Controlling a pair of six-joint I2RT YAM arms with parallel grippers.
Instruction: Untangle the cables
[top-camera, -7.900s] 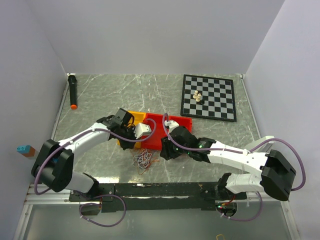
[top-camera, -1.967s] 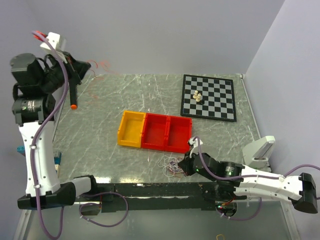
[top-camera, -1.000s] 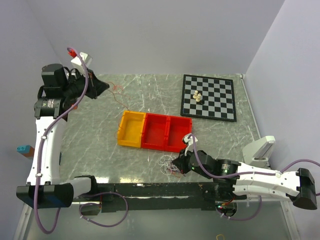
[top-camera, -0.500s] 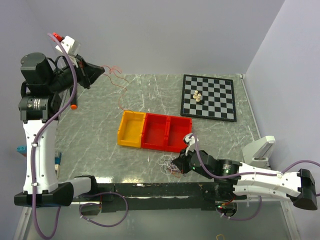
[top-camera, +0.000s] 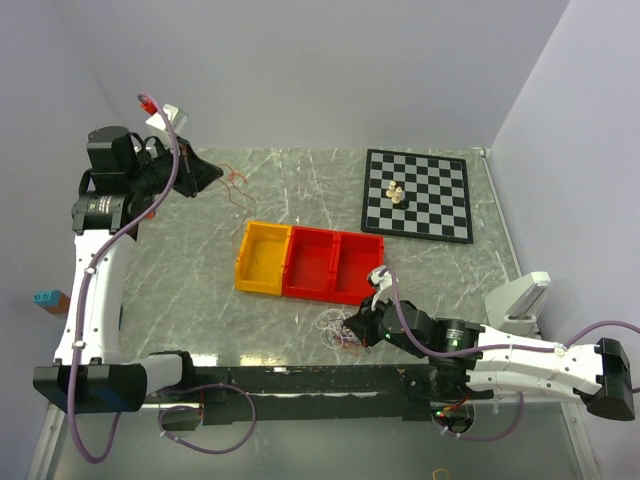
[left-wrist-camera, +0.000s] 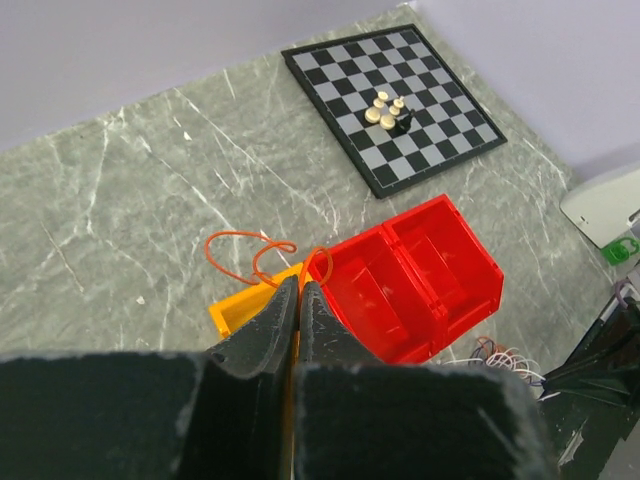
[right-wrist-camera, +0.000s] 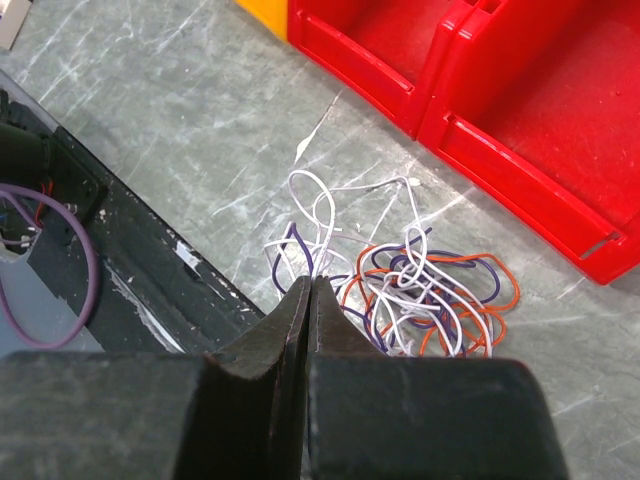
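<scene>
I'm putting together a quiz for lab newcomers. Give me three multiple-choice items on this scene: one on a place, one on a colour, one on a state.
1. Where does the clump lie?
A) on the chessboard
B) in the yellow bin
C) on the table, in front of the red bins

2. What colour is the cable at the left tool?
A) orange
B) white
C) purple

3. How is the left tool?
A) wide open
B) shut on a cable
C) out of view

1 C: it rests on the marble near the bins' front wall.
2 A: orange loops hang from its tips.
3 B: its fingers meet around the strand.
</scene>
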